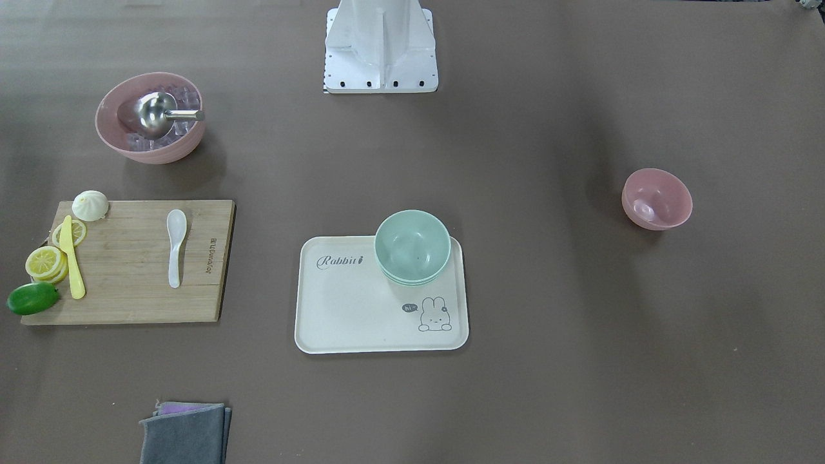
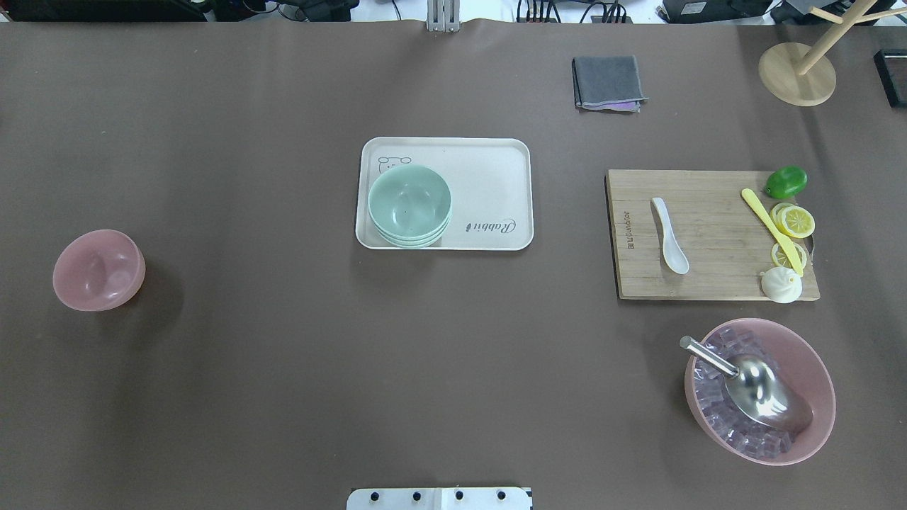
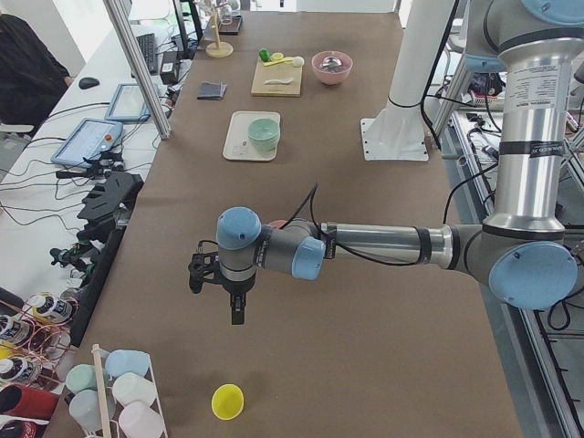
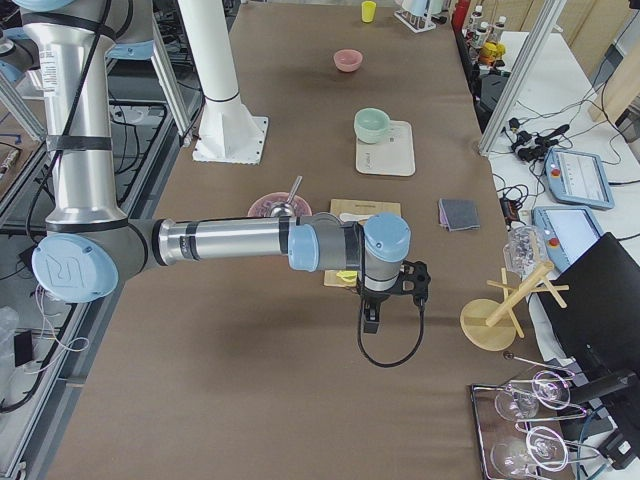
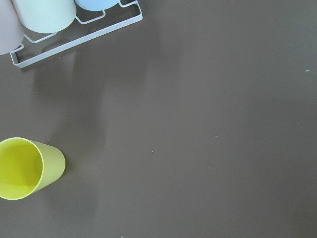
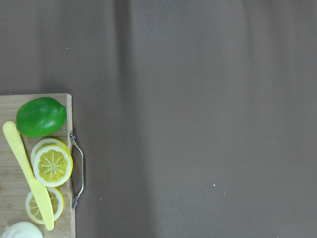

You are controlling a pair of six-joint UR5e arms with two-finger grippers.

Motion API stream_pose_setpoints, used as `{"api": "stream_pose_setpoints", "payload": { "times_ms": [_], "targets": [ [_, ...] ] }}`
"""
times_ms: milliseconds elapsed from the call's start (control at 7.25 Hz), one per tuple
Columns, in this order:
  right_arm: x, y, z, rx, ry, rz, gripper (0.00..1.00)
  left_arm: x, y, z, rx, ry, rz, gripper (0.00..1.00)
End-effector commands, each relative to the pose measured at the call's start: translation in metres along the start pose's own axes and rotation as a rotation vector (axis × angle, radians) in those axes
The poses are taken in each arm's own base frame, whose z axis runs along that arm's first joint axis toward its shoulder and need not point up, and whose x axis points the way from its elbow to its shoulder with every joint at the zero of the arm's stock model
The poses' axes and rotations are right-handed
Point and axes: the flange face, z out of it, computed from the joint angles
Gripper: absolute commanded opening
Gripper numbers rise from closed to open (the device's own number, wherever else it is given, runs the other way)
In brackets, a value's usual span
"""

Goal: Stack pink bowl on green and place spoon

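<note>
The small pink bowl [image 2: 98, 270] stands alone on the table's left side, on the right in the front view [image 1: 656, 198]. A stack of green bowls [image 2: 409, 205] sits on the near-left part of the white tray [image 2: 489, 170], far-right in the front view [image 1: 412, 248]. The white spoon [image 2: 669, 234] lies on the wooden cutting board [image 2: 716, 241]. My left gripper [image 3: 235, 306] hangs over the table's left end, beyond the pink bowl. My right gripper [image 4: 370, 322] hangs past the board's outer edge. I cannot tell whether either is open or shut.
A large pink bowl [image 2: 822, 397] with ice cubes and a metal scoop stands near the board. A lime, lemon slices, a yellow knife [image 6: 29, 181] and a bun lie on the board. A grey cloth [image 2: 608, 82], a wooden stand [image 2: 797, 71] and a yellow cup [image 5: 25, 167] by a cup rack are further off.
</note>
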Motion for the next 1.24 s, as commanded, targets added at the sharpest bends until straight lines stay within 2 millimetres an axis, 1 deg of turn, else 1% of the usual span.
{"api": "stream_pose_setpoints", "payload": {
  "times_ms": [0, 414, 552, 690, 828, 966, 1103],
  "targets": [
    [0.0, 0.0, 0.0, -0.001, 0.0, 0.0, 1.0, 0.001, 0.0, -0.001, 0.001, 0.001, 0.001, 0.99],
    [-0.001, -0.001, -0.001, 0.002, -0.002, -0.002, 1.0, -0.001, -0.001, 0.001, 0.0, -0.002, -0.001, 0.99],
    [-0.002, -0.001, -0.001, 0.002, -0.003, -0.002, 1.0, 0.002, -0.002, -0.003, 0.007, -0.006, 0.003, 0.99],
    [-0.002, -0.001, -0.002, 0.003, -0.002, -0.003, 1.0, 0.02, -0.01, -0.019, 0.038, 0.01, 0.032, 0.99],
    [-0.002, -0.001, -0.002, 0.003, -0.002, -0.003, 1.0, 0.071, -0.029, -0.047, 0.103, 0.029, 0.116, 0.99],
    [-0.003, -0.001, -0.002, 0.004, -0.003, -0.004, 1.0, 0.09, -0.031, -0.055, 0.124, 0.045, 0.145, 0.99],
    [-0.003, -0.001, -0.002, 0.004, -0.003, -0.002, 1.0, 0.111, -0.028, -0.057, 0.122, 0.062, 0.116, 0.99]
  ]
}}
